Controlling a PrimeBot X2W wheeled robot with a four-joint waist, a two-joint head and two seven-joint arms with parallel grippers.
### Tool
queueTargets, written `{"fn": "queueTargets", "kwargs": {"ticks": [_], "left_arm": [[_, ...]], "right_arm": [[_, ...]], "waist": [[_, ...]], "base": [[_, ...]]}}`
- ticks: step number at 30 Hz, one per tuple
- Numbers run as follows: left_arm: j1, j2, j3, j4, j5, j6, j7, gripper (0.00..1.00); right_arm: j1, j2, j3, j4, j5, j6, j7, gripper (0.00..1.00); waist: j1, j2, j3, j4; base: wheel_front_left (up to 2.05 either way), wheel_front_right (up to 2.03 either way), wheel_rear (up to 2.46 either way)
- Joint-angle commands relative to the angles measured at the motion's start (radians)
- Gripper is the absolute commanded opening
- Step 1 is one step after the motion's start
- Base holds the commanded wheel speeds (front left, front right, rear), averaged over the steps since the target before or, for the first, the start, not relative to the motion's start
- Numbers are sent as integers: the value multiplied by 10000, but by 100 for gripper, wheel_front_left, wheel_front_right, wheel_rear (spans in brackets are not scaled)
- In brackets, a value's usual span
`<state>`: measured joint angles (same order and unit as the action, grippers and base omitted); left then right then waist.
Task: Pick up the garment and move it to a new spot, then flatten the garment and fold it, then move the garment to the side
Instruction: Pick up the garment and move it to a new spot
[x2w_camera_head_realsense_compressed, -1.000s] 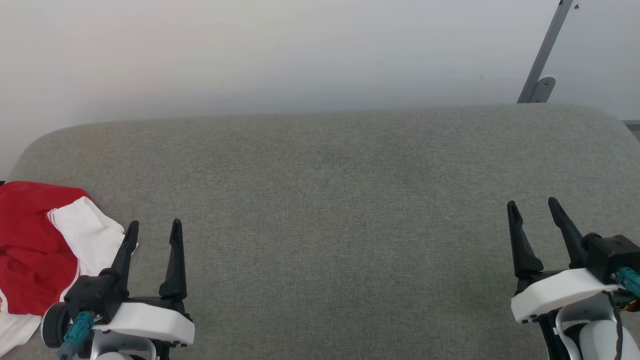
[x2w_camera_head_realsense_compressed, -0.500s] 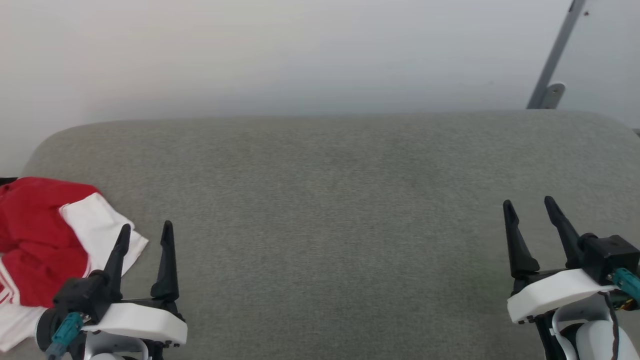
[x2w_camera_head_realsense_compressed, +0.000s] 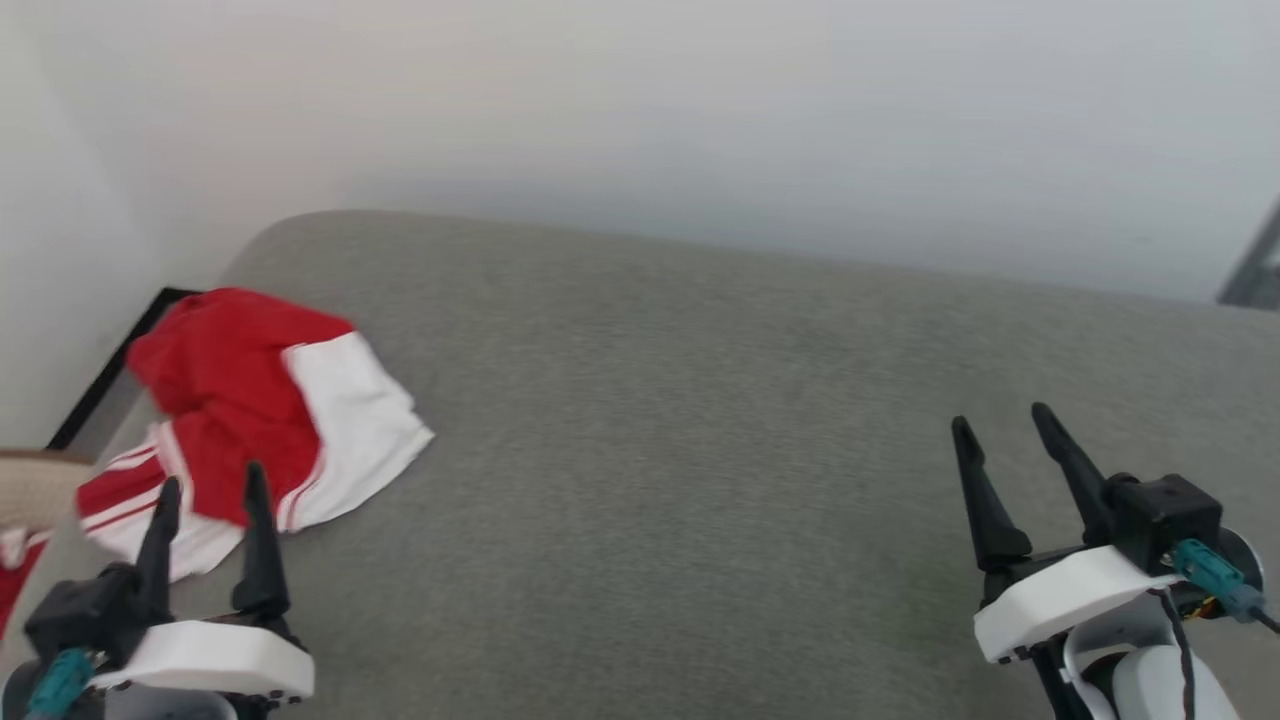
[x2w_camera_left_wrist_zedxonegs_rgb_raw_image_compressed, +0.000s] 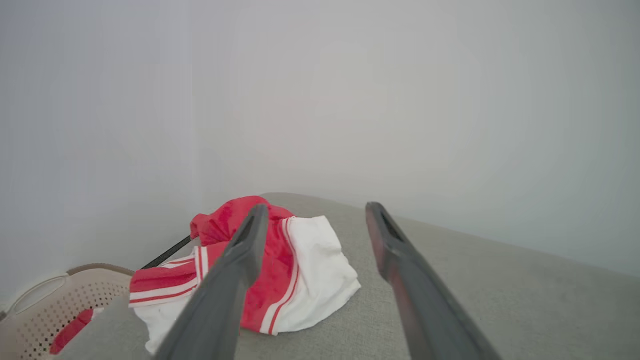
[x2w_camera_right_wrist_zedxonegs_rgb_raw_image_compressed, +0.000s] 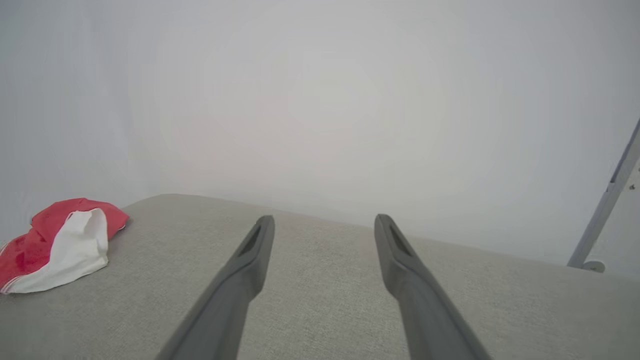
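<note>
The garment (x2w_camera_head_realsense_compressed: 262, 392) lies crumpled in a heap near the far left corner of the grey fabric-covered counter (x2w_camera_head_realsense_compressed: 700, 420). Red body is uppermost, a white sleeve is turned toward the counter's middle, and striped trim reaches the left edge.

The left end effector (x2w_camera_head_realsense_compressed: 212, 480) is held in the air short of the garment with its fingers spread wide and nothing between them. It is not touching the cloth.

The right end effector (x2w_camera_head_realsense_compressed: 1002, 418) is over bare counter at the right, well apart from the garment, equally wide and empty.

A beige perforated basket (x2w_camera_left_wrist_zedxonegs_rgb_raw_image_compressed: 50, 305) stands just beyond the counter's left edge, with red cloth inside.

A white wall (x2w_camera_head_realsense_compressed: 640, 120) runs behind.
</note>
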<state>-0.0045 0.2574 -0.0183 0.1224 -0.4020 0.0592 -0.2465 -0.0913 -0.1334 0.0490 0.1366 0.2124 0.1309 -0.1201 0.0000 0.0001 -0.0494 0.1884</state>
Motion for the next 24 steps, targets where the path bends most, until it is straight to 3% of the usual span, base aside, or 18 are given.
{"fn": "queueTargets", "kwargs": {"ticks": [1,14,24], "left_arm": [[128,50,88,-35,-65,64,23,100],[455,196,399,-396,-299,433,338,100],[-229,144,376,-225,-597,393,472,100]], "right_arm": [[49,16,50,30,85,-3,11,100],[-43,83,571,154,262,-3,-30,100],[-61,9,249,-122,282,-3,91,100]], "waist": [[0,-1,-128,534],[0,-1,-241,2271],[0,-1,119,2614]], "base": [[0,0,0],[0,0,0],[0,0,0]]}}
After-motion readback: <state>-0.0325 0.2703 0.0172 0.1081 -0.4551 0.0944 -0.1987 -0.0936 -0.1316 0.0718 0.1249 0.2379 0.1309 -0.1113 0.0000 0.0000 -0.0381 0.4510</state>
